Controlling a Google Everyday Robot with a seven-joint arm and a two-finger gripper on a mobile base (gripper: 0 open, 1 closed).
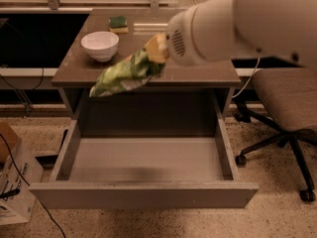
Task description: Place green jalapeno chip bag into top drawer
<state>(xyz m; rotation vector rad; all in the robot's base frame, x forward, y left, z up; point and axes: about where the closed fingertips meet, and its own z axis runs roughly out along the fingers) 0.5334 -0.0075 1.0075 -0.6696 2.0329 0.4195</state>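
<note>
From my station I see the gripper [155, 49] out over the front part of the counter [198, 72], at the end of the big white arm that fills the upper right of the view. The jaws are pinched narrow on the upper right end of the green jalapeno chip bag [126, 76], and nothing else touches them. The bag hangs from that grip, slanting down to the left, clear of the counter surface, with its lower end out past the counter's front edge on the left side. Below it the top drawer [143, 195] is pulled out towards me, and I can see its grey floor. On the counter behind the bag stands a white bowl [100, 44], with a green and yellow sponge [118, 23] farther back. An office chair [285, 90] stands to the right, and a cardboard box [14, 182] sits on the floor at the left.
</note>
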